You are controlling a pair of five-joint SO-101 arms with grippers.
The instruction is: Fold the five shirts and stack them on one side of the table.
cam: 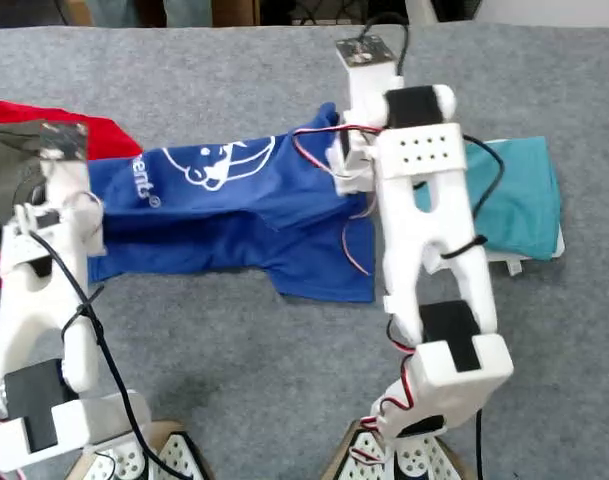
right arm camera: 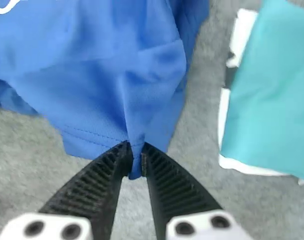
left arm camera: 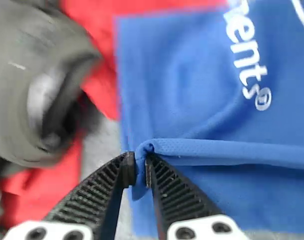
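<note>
A blue shirt with white print lies spread across the middle of the grey table, partly folded over itself. My left gripper is shut on a folded edge of the blue shirt at its left end. My right gripper is shut on a pinched fold of the blue shirt near its right end, by the sleeve. In the high view the left arm stands at the shirt's left end and the right arm over its right end. A teal folded shirt lies at the right.
A red shirt and a dark grey shirt lie at the table's left edge, partly under the blue one. White fabric peeks out beneath the teal shirt. Bare grey table stretches along the front.
</note>
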